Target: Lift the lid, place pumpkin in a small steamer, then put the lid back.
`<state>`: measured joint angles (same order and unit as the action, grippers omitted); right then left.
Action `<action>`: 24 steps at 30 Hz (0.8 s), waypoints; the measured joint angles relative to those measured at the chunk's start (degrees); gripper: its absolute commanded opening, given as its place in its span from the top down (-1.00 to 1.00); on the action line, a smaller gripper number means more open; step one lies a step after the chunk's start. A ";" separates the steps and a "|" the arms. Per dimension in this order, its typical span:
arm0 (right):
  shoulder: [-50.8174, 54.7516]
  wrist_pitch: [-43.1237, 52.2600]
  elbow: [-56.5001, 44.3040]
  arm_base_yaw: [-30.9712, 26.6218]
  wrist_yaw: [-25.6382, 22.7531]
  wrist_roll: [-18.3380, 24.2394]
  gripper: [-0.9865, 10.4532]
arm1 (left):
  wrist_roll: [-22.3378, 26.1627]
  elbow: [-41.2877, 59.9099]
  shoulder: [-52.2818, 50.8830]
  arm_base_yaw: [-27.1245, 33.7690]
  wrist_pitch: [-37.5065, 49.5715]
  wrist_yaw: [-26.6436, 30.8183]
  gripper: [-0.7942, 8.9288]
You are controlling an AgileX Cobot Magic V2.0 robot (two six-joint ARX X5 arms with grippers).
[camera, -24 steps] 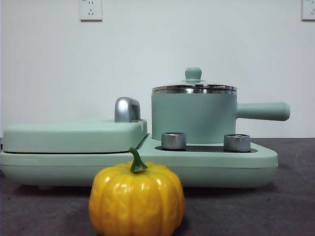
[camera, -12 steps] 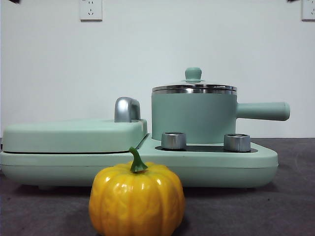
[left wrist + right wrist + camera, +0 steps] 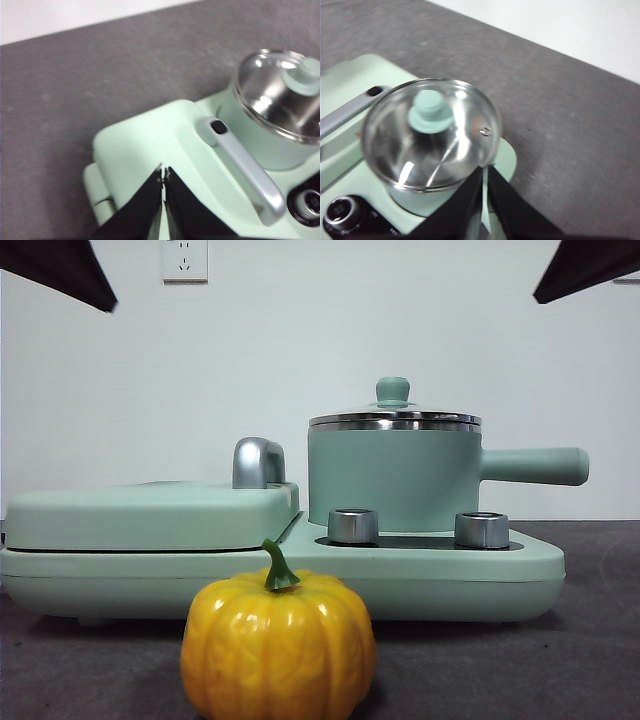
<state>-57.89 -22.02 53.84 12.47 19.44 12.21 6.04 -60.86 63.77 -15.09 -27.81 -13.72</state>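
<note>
The yellow-orange pumpkin [image 3: 278, 650] stands on the table in front of the cooker. Behind it the small steamer [image 3: 390, 478], a mint-green pot, sits on the cooker's burner with its straight handle [image 3: 535, 466] pointing sideways. The glass lid [image 3: 393, 420] with its mint knob [image 3: 392, 390] rests on the pot. My left gripper [image 3: 164, 175] is shut and empty, high above the flat griddle cover [image 3: 145, 145], with the lid [image 3: 280, 95] off to one side. My right gripper [image 3: 484, 170] is shut and empty, high above the rim of the lid [image 3: 430, 135].
The mint-green cooker base [image 3: 300, 580] carries the griddle cover [image 3: 150, 515] with a chrome handle [image 3: 257, 462] and two steel dials [image 3: 352, 526] [image 3: 481, 530]. Dark arm tips show at the top corners [image 3: 60, 270] [image 3: 590, 265]. Grey table surface surrounds the cooker.
Dark arm tips have come down into both top corners of the front view, larger than half a second ago. The pumpkin, pot and lid have not moved.
</note>
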 measured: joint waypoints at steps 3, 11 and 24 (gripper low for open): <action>0.00 -0.61 0.00 2.01 0.00 2.10 0.80 | 0.63 0.00 0.83 -1.79 -0.17 0.00 0.82; 0.00 -6.51 0.00 6.93 -0.02 7.76 0.70 | 5.44 0.00 1.01 -5.42 -0.63 0.00 0.81; 0.00 -7.10 0.00 8.20 -0.35 10.03 0.36 | 10.69 0.00 1.01 -6.47 -0.17 0.00 0.37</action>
<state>-57.89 -29.12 53.84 20.67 19.09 22.24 16.73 -60.86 64.77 -21.56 -27.99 -13.72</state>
